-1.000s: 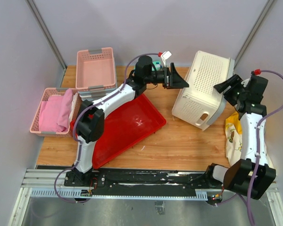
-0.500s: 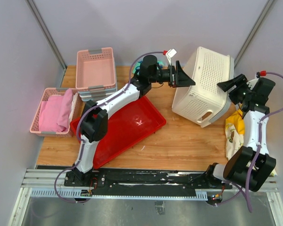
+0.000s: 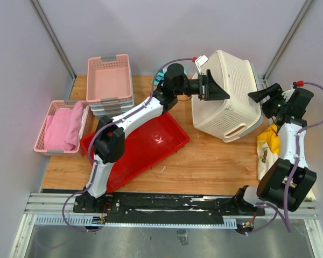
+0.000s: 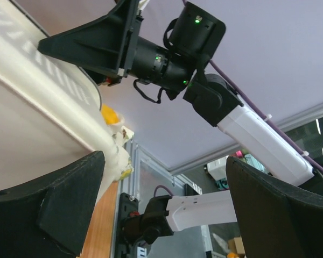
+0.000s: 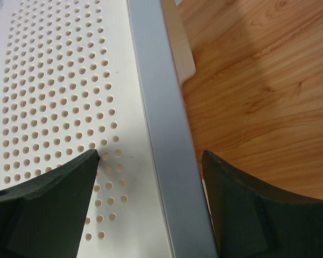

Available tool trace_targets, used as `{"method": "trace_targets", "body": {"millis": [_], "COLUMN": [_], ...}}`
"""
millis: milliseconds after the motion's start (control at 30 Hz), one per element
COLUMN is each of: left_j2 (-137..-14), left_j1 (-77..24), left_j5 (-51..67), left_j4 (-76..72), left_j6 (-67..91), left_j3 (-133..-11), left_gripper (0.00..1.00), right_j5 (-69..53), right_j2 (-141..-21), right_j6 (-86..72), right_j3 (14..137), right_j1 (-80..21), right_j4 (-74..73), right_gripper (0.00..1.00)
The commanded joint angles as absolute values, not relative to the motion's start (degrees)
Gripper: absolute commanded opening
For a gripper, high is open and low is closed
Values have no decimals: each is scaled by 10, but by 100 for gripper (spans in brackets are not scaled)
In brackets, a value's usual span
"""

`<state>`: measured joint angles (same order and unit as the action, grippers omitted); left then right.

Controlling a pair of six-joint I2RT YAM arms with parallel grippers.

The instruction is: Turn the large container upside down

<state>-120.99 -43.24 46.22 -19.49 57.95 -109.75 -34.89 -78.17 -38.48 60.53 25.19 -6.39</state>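
Note:
The large white perforated container (image 3: 234,110) stands tilted at the back right of the table, its perforated wall turned upward and its handle slot facing front. My left gripper (image 3: 217,91) is open against its upper left side; in the left wrist view (image 4: 164,207) the white wall (image 4: 27,113) lies by the left finger. My right gripper (image 3: 257,95) is open at the container's right side. In the right wrist view (image 5: 151,199) its jaws straddle the perforated wall (image 5: 54,80) and a grey band (image 5: 159,118) beside it without closing.
A red tray (image 3: 145,142) lies at the table's middle left. A stack of pink baskets (image 3: 109,80) stands at the back left, and a pink basket with a pink cloth (image 3: 62,126) beside it. A yellow and white bag (image 3: 266,150) lies at the right edge.
The container has tipped further over toward the right, its smooth left face turning upward. My left gripper has moved right and up with it. My right gripper has shifted slightly down.

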Motion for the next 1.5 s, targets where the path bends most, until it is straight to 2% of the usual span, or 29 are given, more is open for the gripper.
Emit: {"method": "trace_targets", "body": {"millis": [0, 300, 633, 800, 933, 1067, 1333, 1467], "left_j2": [-1212, -1242, -1218, -1160, -1081, -977, -757, -607], "left_j1": [-454, -454, -453, -439, -414, -400, -399, -399], "left_j5": [487, 483, 481, 416, 355, 270, 58, 19], "left_j4": [-254, -254, -248, -65, 9, 69, 196, 208], "left_j6": [596, 600, 589, 465, 395, 332, 256, 275], "left_j3": [-1130, -1169, -1159, -1140, -1041, -941, -744, -620], "left_gripper": [99, 99, 99, 99, 99, 99, 99, 99], "right_j5": [-278, -199, -155, -175, -157, -100, 35, 67], "right_j2": [-836, -862, -771, -695, -648, -654, -781, -876], "right_j6": [-329, -289, -278, -280, -251, -215, -150, -132], "right_j3": [563, 579, 612, 642, 672, 728, 872, 957], "right_j1": [246, 255, 261, 253, 184, 73, -176, -261], "right_j4": [-250, -290, -347, -363, -356, -372, -396, -394], "right_gripper": [77, 79, 80, 80, 79, 78, 76, 75]}}
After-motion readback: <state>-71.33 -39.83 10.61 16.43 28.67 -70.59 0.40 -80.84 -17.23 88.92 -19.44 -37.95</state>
